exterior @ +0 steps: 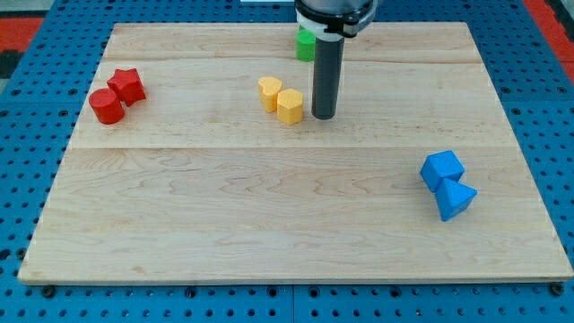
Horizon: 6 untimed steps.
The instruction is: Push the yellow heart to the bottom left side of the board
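Observation:
The yellow heart (270, 91) lies a little above the board's middle, touching a yellow hexagon block (290, 106) on its lower right. My tip (324, 116) stands on the board just to the right of the yellow hexagon, a small gap apart from it. The rod rises straight up from the tip to the view's top. The wooden board (269, 224) fills most of the view.
A red star (128, 85) and a red cylinder (107, 107) sit together at the left. A green block (307, 43) sits at the top, partly hidden behind the rod. A blue cube (443, 169) and a blue triangle block (456, 200) sit at the right.

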Each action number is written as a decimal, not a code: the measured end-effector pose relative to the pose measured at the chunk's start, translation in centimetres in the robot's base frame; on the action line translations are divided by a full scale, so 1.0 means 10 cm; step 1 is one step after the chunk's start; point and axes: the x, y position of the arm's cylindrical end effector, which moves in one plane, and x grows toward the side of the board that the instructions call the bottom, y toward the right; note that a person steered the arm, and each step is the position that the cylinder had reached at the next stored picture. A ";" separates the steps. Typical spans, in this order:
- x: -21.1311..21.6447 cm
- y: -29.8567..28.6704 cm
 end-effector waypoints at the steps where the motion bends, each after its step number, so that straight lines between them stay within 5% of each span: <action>1: 0.11 0.00; 3: 0.16 -0.03; 4: -0.22 -0.08; 6: -0.37 -0.77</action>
